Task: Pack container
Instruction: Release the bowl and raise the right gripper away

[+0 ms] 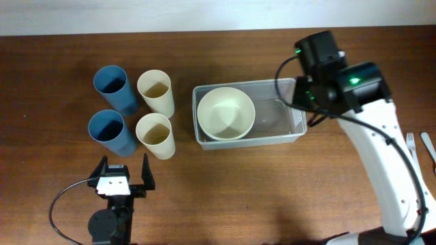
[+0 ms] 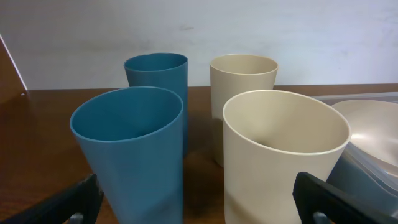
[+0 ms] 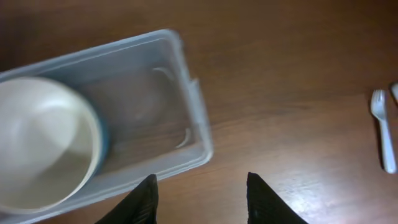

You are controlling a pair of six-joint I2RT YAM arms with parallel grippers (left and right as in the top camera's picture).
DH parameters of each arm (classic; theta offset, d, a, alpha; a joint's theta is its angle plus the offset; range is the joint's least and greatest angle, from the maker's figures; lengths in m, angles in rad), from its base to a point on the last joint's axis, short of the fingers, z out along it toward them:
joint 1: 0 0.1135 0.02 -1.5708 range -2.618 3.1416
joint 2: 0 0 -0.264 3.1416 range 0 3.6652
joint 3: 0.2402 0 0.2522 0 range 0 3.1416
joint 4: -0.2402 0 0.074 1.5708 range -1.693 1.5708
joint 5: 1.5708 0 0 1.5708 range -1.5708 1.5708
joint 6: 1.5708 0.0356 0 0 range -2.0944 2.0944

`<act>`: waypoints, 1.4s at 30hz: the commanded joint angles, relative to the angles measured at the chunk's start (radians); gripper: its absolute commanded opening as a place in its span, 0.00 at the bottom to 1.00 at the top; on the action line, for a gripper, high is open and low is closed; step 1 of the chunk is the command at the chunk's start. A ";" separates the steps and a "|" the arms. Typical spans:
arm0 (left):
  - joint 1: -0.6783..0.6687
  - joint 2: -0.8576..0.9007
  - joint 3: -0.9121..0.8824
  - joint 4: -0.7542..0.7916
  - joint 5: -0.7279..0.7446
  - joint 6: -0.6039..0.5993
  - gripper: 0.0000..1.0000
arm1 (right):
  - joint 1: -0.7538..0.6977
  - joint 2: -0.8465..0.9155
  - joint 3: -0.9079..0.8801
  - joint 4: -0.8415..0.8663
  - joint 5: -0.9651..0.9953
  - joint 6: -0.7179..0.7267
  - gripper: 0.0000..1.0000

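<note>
Overhead gives you two blue cups (image 1: 111, 88), two cream cups (image 1: 155, 92), one bowl (image 1: 225, 112), one container (image 1: 278, 117), wooden table (image 1: 225, 190), white wall (image 1: 136, 13); left gripper (image 1: 124, 160), right gripper (image 3: 200, 178) released.

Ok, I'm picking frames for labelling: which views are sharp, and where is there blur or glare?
Overhead view: sharp and evenly lit, with only faint reflections in the container. Left wrist view: the near blue cup and cream cup are crisp, while the bowl at the right edge is soft. Right wrist view: blurred throughout, with the container's rim, the bowl and the fork all smeared.
</note>
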 commanded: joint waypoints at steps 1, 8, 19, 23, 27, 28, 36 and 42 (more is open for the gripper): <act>0.006 -0.006 -0.003 -0.005 -0.003 0.019 1.00 | -0.050 -0.008 -0.002 -0.001 0.023 -0.003 0.45; 0.006 -0.006 -0.003 -0.005 -0.003 0.019 1.00 | -0.079 -0.008 -0.002 0.023 -0.072 -0.074 0.53; 0.006 -0.006 -0.003 -0.005 -0.003 0.019 1.00 | -0.271 -0.005 -0.002 0.014 -0.008 -0.003 0.71; 0.006 -0.006 -0.003 -0.005 -0.003 0.019 1.00 | -0.419 0.013 -0.004 0.013 -0.007 -0.021 0.70; 0.006 -0.006 -0.003 -0.005 -0.003 0.019 1.00 | -0.567 0.056 -0.009 0.018 -0.011 -0.017 0.74; 0.006 -0.006 -0.003 -0.005 -0.003 0.019 1.00 | -0.602 0.073 -0.010 0.021 -0.015 -0.018 0.77; 0.006 -0.006 -0.003 -0.005 -0.003 0.019 1.00 | -0.818 0.259 -0.010 0.080 -0.027 -0.050 0.82; 0.006 -0.006 -0.003 -0.005 -0.003 0.019 1.00 | -0.901 0.392 -0.010 0.110 -0.031 -0.153 0.82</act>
